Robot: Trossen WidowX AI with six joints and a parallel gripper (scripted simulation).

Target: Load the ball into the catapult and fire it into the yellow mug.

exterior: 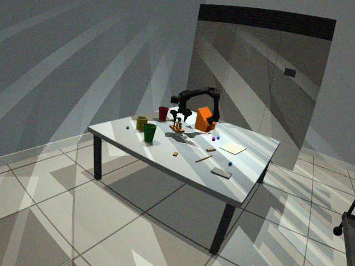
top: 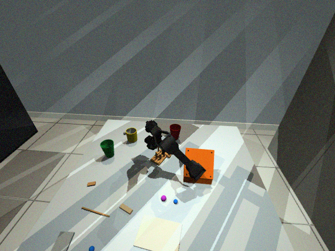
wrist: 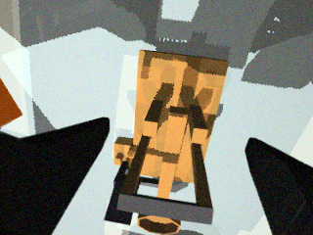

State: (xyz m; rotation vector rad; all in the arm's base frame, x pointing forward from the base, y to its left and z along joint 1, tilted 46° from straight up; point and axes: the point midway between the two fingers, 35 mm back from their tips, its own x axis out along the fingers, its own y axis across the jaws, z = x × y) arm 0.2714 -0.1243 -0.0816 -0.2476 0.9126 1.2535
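Note:
The wooden catapult [top: 158,159] [exterior: 177,129] [wrist: 166,142] stands on the table [top: 230,140] [exterior: 114,126]. Its round cup [wrist: 158,224] shows at the lower edge of the wrist view, with no ball visible in it. My gripper [top: 155,148] [exterior: 180,120] [wrist: 177,134] is open and empty above the catapult, its fingers to either side. The yellow mug [top: 131,136] [exterior: 141,123] stands upright beyond the catapult. A small grey ball [top: 124,133] [exterior: 127,127] is beside the mug. A magenta ball [top: 163,197] [exterior: 213,138] and a blue ball [top: 175,201] [exterior: 218,137] lie close together on the table.
A green cup [top: 107,148] [exterior: 149,133] and a red cup [top: 175,130] [exterior: 163,113] flank the mug. An orange wedge-shaped block [top: 204,162] [exterior: 202,120] is beside the arm. Wood pieces, a cream square [top: 159,233] [exterior: 232,148], a grey slab [top: 63,240] [exterior: 221,172] and another blue ball [top: 91,248] [exterior: 230,163] lie around.

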